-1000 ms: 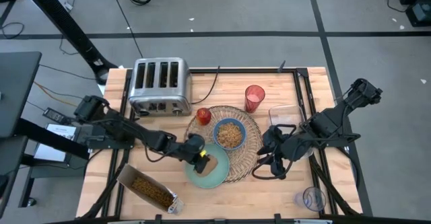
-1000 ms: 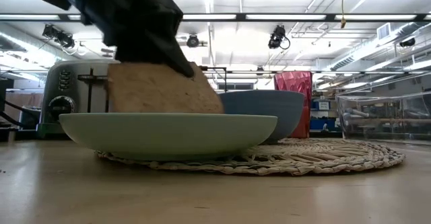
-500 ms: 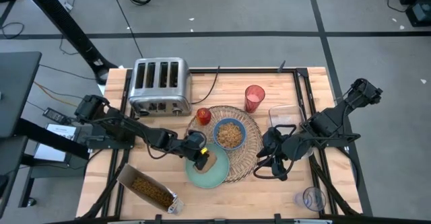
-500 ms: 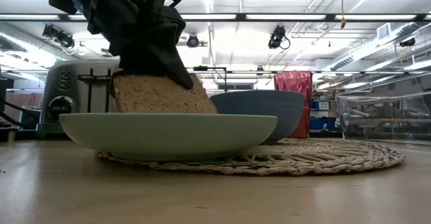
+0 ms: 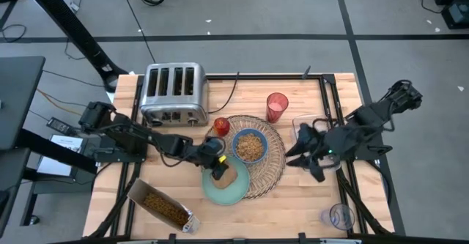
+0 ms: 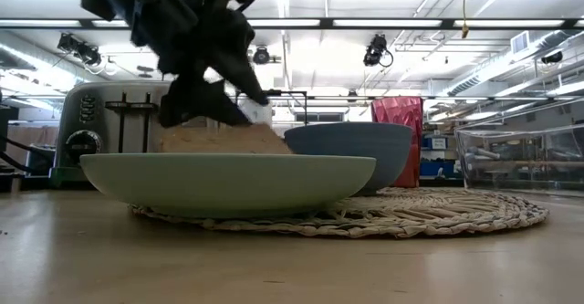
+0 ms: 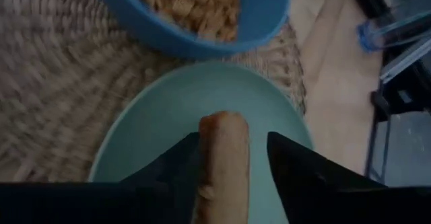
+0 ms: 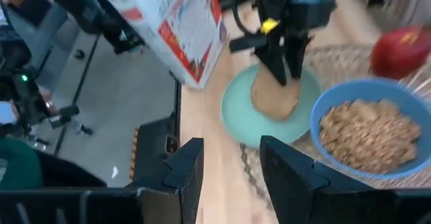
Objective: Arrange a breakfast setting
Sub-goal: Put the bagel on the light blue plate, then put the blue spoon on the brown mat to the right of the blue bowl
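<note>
One wooden table (image 5: 293,200) carries one large round woven wicker placemat (image 5: 271,156), and on the mat sit one pale green plate (image 5: 234,189) and one blue bowl (image 5: 249,146) filled with cereal. One silver slotted toaster (image 5: 174,91) stands behind them, one cereal box (image 5: 160,205) lies at the front left, and one clear rectangular plastic tray (image 5: 310,127) sits at the right. One translucent red cup (image 5: 277,105) and one small red fruit (image 5: 220,126) stand near the bowl. One toast slice (image 5: 224,176) lies on the plate.

The left gripper (image 7: 232,160) hovers over the plate, its fingers parted on either side of the toast's edge. The right gripper (image 5: 308,150) hangs beside the tray with its fingers spread apart and nothing between them.
</note>
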`<state>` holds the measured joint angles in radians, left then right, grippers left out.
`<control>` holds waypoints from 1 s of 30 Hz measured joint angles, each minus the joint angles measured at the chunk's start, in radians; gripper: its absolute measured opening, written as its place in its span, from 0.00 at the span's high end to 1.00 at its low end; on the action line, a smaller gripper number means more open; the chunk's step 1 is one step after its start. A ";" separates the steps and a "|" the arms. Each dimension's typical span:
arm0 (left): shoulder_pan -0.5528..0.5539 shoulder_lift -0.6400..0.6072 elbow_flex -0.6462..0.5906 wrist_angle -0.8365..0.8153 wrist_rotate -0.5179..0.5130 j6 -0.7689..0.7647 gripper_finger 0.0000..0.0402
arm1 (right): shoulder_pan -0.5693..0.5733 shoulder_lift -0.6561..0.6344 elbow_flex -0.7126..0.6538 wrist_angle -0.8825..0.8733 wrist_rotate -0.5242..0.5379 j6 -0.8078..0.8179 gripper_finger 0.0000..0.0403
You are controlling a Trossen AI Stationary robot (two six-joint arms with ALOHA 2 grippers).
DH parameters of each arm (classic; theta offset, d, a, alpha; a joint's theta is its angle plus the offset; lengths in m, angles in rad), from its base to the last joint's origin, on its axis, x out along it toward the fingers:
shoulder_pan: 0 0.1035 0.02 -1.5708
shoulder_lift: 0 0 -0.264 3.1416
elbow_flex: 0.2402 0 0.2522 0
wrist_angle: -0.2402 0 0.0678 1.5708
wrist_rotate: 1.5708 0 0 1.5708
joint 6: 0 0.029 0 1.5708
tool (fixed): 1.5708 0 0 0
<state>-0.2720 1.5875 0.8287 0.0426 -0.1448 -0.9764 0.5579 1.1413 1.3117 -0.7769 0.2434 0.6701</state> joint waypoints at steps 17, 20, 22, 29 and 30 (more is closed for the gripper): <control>-0.007 -0.187 0.049 -0.034 0.114 0.070 0.51 | 0.005 -0.001 -0.001 -0.035 0.148 -0.093 0.62; -0.032 -0.223 0.107 -0.028 0.107 0.160 0.53 | 0.005 -0.002 -0.001 -0.005 0.178 -0.119 0.62; -0.034 -0.240 0.146 -0.017 0.105 0.233 0.54 | 0.004 -0.007 -0.001 0.014 0.190 -0.161 0.62; 0.032 -0.256 0.179 0.253 0.170 0.477 0.69 | -0.057 -0.040 -0.093 0.244 0.150 -0.369 0.74; 0.045 -0.256 0.179 0.279 0.171 0.493 0.73 | -0.072 -0.049 -0.130 0.334 0.118 -0.395 0.78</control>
<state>-0.2274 1.3312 1.0077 0.3212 0.0257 -0.4838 0.4861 1.0919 1.1820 -0.4430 0.3613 0.2754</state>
